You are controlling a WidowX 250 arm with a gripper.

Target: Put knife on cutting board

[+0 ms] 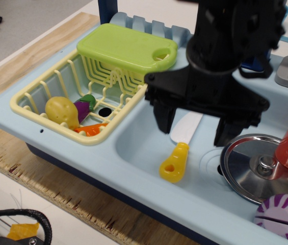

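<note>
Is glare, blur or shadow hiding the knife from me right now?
In observation.image the knife is sharp and evenly lit, no glare on it; the dark end effector covers the blade's upper end. Glare shows only on the steel lid. The end effector itself looks slightly soft.
</note>
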